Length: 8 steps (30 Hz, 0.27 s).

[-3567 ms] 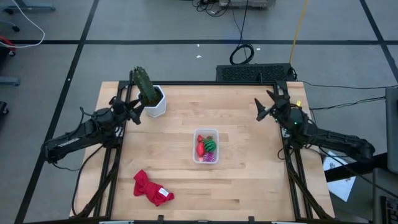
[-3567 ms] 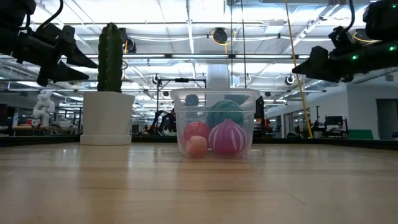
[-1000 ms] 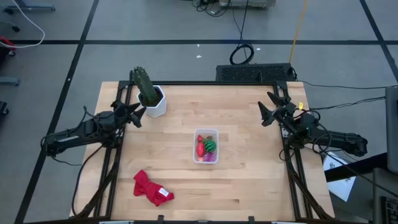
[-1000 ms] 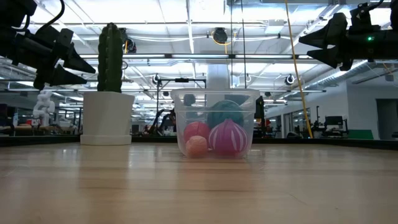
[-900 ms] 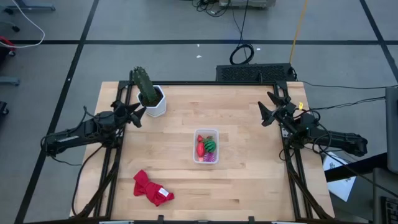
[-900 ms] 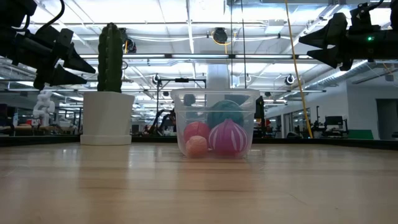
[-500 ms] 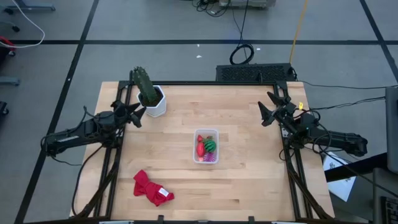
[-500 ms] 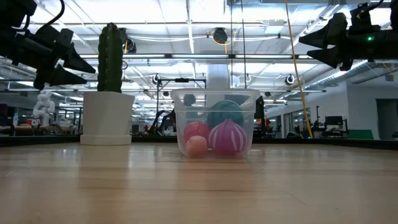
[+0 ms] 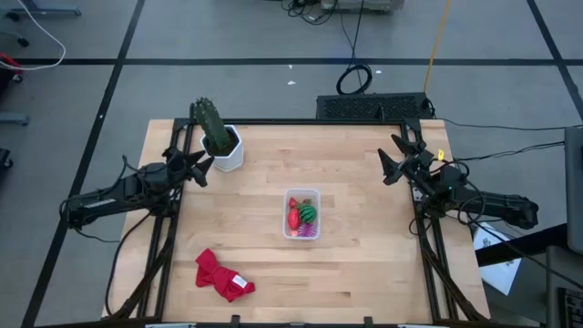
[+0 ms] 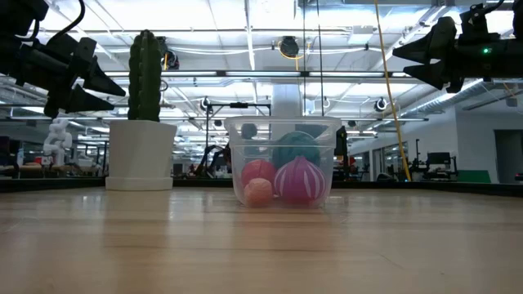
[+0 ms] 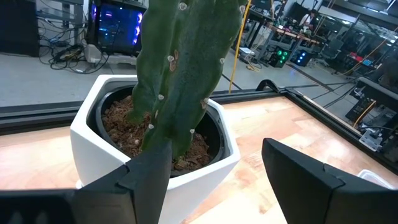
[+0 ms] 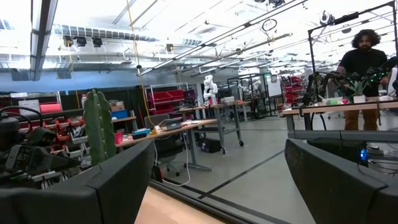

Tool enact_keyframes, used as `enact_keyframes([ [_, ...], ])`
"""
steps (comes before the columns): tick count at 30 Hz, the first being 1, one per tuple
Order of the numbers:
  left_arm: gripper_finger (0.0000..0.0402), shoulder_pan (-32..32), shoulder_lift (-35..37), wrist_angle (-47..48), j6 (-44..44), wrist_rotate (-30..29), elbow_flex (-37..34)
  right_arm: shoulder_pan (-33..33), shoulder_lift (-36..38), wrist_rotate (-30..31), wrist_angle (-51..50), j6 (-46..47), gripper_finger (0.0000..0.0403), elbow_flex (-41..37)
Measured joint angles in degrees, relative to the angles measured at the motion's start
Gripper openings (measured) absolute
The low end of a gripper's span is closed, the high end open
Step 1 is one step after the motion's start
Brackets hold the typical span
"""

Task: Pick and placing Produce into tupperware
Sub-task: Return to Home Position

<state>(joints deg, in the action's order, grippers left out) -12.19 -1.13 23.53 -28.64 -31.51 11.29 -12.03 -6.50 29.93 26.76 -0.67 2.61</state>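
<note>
The tupperware (image 9: 301, 197) is a small clear tub with rounded corners, standing near the middle of the bench (image 9: 364, 264), a little right of centre. All the produce I can see is inside it. From above the pieces read as a red piece (image 9: 293, 216) on the left, a green striped watermelon ball (image 9: 310, 212) beside it, and a purple striped ball (image 9: 308, 230) at the near end. From bench level, the clear wall shows more: the purple ball (image 10: 301, 180) sits on the floor of the tub, the green one (image 10: 296, 148) shows above and behind it, and there are two reddish pieces, a paler small one (image 10: 258, 193) under a rounder one (image 10: 258, 171).

The left tool (image 9: 202, 169) hangs at the bench's left edge, fingers apart and holding nothing, just beside the white pot (image 9: 230, 151) with its cactus (image 9: 208, 122). Its wrist camera looks straight into the pot, showing brown soil around the cactus stem. The right tool (image 9: 390, 156) is raised at the far right edge, well apart from the tub, fingers spread and bare. Its wrist view looks out across the room, where a person (image 12: 365, 55) stands at a distant table.

A red cloth (image 9: 219, 275) lies crumpled at the near left, seen only from above.
</note>
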Motion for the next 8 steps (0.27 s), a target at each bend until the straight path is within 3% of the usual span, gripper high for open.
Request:
enact_keyframes([
  [8,0.0253,0.0,0.0,0.0,0.0,0.0,0.0,0.0,0.0,0.0,0.0,0.0,0.0354,0.0],
])
